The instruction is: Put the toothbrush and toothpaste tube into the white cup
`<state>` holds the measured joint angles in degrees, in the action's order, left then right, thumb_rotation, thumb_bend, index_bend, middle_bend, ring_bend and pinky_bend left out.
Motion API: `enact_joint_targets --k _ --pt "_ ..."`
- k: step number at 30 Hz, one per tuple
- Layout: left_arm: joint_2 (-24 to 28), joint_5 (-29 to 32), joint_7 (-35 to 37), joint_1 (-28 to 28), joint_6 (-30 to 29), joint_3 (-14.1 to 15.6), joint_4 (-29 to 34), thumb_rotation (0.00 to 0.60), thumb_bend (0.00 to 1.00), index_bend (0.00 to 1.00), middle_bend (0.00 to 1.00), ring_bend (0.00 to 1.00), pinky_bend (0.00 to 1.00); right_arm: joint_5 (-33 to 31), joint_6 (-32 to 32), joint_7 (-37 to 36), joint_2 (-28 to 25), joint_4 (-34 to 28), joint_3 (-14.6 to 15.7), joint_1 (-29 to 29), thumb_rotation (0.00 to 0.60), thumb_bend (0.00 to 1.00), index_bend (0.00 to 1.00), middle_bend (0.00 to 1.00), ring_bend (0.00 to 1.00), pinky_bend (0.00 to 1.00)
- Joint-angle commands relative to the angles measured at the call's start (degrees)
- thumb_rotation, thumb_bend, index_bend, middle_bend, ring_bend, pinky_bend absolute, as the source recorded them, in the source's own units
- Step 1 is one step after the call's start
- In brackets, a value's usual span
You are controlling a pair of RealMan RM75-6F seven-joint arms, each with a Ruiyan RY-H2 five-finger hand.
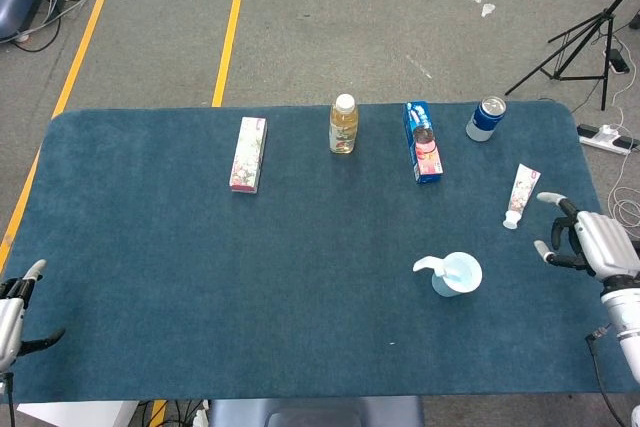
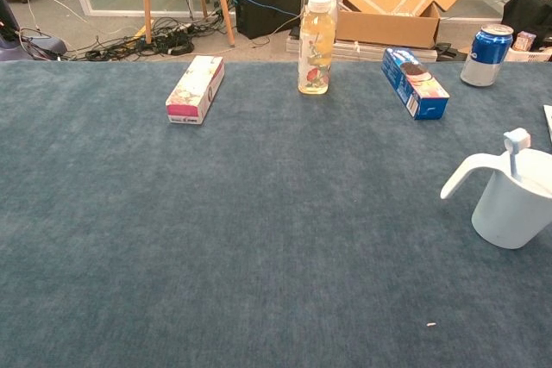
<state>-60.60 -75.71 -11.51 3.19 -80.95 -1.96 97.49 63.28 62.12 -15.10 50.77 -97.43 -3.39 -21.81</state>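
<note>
Behind the white cup (image 1: 457,274), head view: pink carton (image 1: 249,153), juice bottle (image 1: 343,124), blue cookie box (image 1: 423,141), soda can (image 1: 487,118) in a row. Toothpaste tube (image 1: 521,195) lies flat right of the cup, apart from it. Right hand (image 1: 587,243) further right, fingers spread, empty, near the tube's cap. Left hand (image 1: 14,309) far left of the cup, partly cut off, holding nothing.

Chest view: toothbrush (image 2: 515,146) stands in the cup (image 2: 514,199), head up. Cup's right side cut off; neither hand visible.
</note>
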Motion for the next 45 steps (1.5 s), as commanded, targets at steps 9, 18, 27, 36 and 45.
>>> enact_joint_targets --k 9,18,27,36,45 --pt "0.1 -0.1 0.3 -0.1 -0.2 0.0 0.1 0.600 0.00 0.06 0.25 0.22 0.28 -17.9 -21.7 0.9 3.6 9.1 -2.5 -4.7 0.600 0.33 0.07 0.82 0.92 0.99" --pt "0.4 -0.2 0.7 -0.1 -0.2 0.0 0.3 0.600 0.00 0.06 0.25 0.22 0.28 -24.4 -33.5 -2.0 9.6 19.4 -3.8 -7.8 0.600 0.35 0.05 0.82 0.92 0.99" --pt "0.5 -0.1 0.9 -0.1 -0.2 -0.1 0.3 0.600 0.00 0.06 0.25 0.22 0.28 -25.2 -41.1 -5.5 14.5 28.0 -5.2 -8.9 0.600 0.36 0.05 0.82 0.92 0.99" --pt "0.6 -0.2 1.0 -0.2 -0.3 -0.1 0.4 0.600 0.00 0.06 0.25 0.22 0.28 -24.4 -44.6 -6.8 18.3 34.1 -5.6 -9.4 0.600 0.36 0.05 0.82 0.92 0.99" --pt "0.6 -0.2 0.9 -0.2 -0.3 0.0 0.4 0.600 0.00 0.06 0.26 0.22 0.28 -23.1 -47.1 -7.8 21.1 38.0 -6.6 -10.0 0.600 0.36 0.05 0.82 0.92 0.99"
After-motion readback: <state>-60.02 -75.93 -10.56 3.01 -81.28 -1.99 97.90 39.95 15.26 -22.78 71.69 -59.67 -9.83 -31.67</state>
